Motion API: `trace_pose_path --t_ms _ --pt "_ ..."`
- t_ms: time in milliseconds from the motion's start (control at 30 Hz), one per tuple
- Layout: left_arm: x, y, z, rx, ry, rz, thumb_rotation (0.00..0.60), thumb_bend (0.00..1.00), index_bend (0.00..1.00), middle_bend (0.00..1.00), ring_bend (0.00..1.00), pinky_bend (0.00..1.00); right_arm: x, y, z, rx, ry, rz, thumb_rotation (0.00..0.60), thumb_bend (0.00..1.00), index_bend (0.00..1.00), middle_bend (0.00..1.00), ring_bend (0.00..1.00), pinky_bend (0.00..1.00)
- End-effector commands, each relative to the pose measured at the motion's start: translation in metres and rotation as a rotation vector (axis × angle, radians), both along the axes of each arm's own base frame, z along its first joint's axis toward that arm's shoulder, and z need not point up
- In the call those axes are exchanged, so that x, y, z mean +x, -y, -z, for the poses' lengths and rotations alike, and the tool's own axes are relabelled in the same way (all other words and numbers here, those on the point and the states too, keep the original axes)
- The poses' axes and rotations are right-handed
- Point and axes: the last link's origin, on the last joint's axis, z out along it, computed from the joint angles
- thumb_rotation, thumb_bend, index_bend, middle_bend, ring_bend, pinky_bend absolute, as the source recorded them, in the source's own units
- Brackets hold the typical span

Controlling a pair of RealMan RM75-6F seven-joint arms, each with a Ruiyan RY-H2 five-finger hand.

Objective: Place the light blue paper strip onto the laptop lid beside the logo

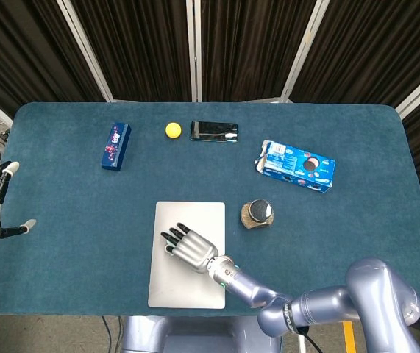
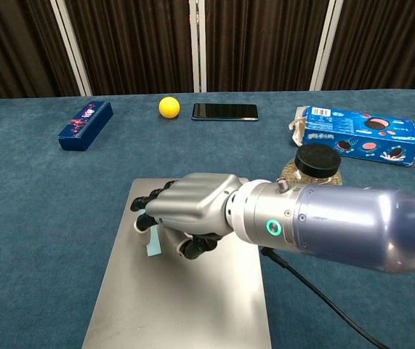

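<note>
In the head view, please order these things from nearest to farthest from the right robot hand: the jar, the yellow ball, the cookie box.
Measured from the right robot hand over the laptop lid:
1. Jar, just to its right, beside the laptop.
2. Yellow ball, straight beyond it, near the far edge.
3. Cookie box, far right, clearly the farthest.

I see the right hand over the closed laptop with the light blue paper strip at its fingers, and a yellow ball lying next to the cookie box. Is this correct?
Not quite: in the head view the yellow ball lies beside the phone, far from the cookie box. The right hand is indeed over the laptop, with the light blue paper strip at its fingers.
</note>
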Motion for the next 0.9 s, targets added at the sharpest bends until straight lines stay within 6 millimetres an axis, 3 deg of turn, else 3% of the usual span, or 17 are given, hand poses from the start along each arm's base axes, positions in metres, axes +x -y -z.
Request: trace_pose_path --t_ms 33,567,900 --pt "0.0 0.0001 0.0001 -0.001 0.001 0.0 0.6 0.0 0.0 0.0 0.0 0.0 0.0002 -0.0014 0.0013 0.002 -0.003 -0.007 0.6 1.0 0.3 0.0 0.0 0.0" --pt "0.0005 0.0001 -0.0019 0.0 0.012 0.003 0.6 0.0 0.0 0.0 0.0 0.0 -0.0065 -0.0065 0.0109 0.003 -0.041 -0.024 0.6 1.0 0.31 0.0 0.0 0.0" --pt "0.0007 0.0002 -0.0027 -0.001 0.016 0.004 0.6 0.0 0.0 0.0 0.0 0.0 -0.0051 -0.0027 0.0044 -0.013 -0.021 -0.016 0.6 1.0 0.32 0.0 0.0 0.0"
